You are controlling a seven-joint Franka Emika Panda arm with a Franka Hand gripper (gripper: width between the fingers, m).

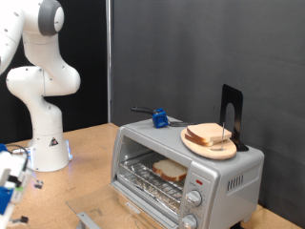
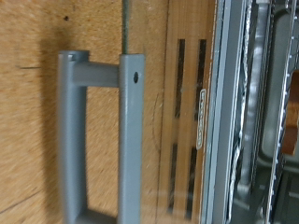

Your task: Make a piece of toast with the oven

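Nearest, at the exterior view's bottom, finds the grey door handle (image 1: 88, 220) of the oven (image 1: 224, 176) lying low over the wooden worktop (image 1: 86, 143), so reads the door as dropped open; confirms this in the wrist view, with the same door handle (image 2: 72, 140) close to the lens above the wood grain and the oven's wire rack (image 2: 252, 112) off to one side; sees no fingers there, but knows the tool is apart; takes the white-and-blue shape at the exterior view's left edge for the tool (image 1: 8, 181), near the door and clamped on nothing visible. Further in, finds the piece of toast (image 1: 170, 172) lying flat on the wire rack (image 1: 143, 176) inside the oven, so judges the loading done; beside the opening, notes two round knobs (image 1: 193, 197) and a small red light (image 1: 198, 179), too small to say whether lit. Judges shutting the door and setting the heat as left to do, going only by the open door. Further back, on the oven's roof, finds a round wooden plate (image 1: 195, 146) bearing two stacked slices of bread (image 1: 210, 135), a blue object (image 1: 160, 119) just beside it, and a black stand (image 1: 232, 113) behind.
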